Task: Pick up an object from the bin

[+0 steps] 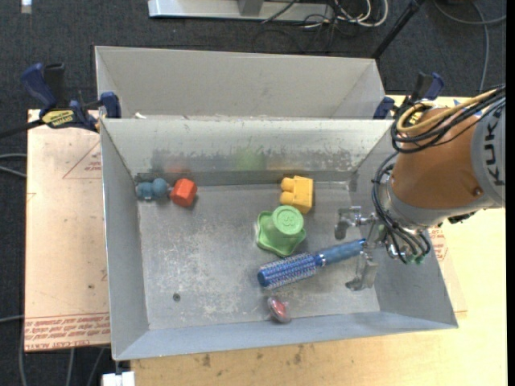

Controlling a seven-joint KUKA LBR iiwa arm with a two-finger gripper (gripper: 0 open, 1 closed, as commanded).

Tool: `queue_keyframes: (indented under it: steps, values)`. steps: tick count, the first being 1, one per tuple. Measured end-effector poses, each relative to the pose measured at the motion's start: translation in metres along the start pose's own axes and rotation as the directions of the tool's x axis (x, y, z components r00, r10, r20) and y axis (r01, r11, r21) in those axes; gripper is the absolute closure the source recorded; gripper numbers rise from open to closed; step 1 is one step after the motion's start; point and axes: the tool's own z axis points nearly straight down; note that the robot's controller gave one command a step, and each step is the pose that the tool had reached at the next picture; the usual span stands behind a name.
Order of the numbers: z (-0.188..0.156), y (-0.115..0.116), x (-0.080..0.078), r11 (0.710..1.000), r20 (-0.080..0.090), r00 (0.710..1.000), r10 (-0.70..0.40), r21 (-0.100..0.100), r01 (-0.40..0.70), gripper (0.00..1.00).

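Gripper (355, 249) is found at the right side of the grey bin (161, 296), its fingers spread apart, one on either side of the handle of a blue hairbrush (308, 265). The brush lies flat on the floor, just below a green cup (282, 227). It is judged light, rigid and smooth-handled. A hold on the bare handle, not the bristled head, is advised.

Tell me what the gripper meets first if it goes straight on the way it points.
Probably the blue hairbrush, whose handle lies between the open fingers of the gripper, though depth is unclear.
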Motion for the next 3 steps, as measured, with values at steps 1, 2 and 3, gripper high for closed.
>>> queue_keyframes:
  steps: [1, 2, 3]
  values:
    - [0.08, 0.0, -0.038, 0.997, 0.004, 0.997, -0.08, 0.0, 0.08, 0.0]
    - [0.076, -0.001, -0.039, 0.997, 0.008, 0.997, -0.081, 0.002, 0.081, 1.0]
    - [-0.062, 0.017, -0.029, 0.989, 0.017, 0.989, -0.146, 0.004, 0.146, 1.0]
